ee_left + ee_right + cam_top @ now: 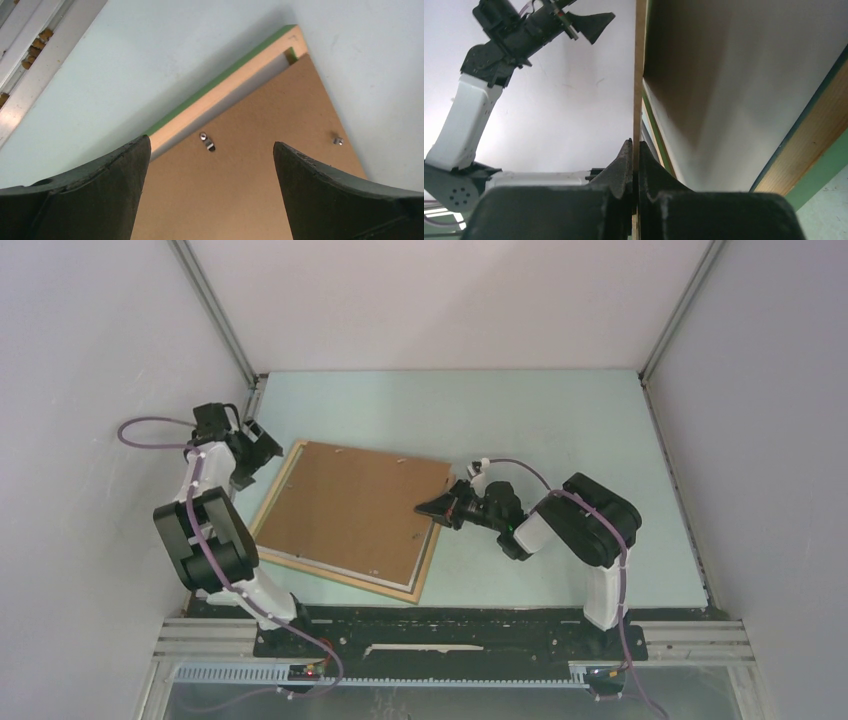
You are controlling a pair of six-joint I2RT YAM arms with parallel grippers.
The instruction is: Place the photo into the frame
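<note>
The frame [330,571] lies flat on the table with its pale wood face up and a green edge [225,95] showing. A plain brown board [350,510] covers it. My right gripper [432,508] is shut on the board's right edge [639,75], which it holds slightly above the frame rail [814,150]; the jaws [635,145] pinch the thin board. Under the raised board a pale flat surface shows inside the frame. The photo is hidden. My left gripper [262,445] hovers open over the board's far left corner [240,175], holding nothing.
Small metal tabs [207,141] [338,140] sit on the board near its edges. An aluminium rail [30,65] and grey enclosure walls border the pale green table [560,410]. My left arm [469,110] shows in the right wrist view.
</note>
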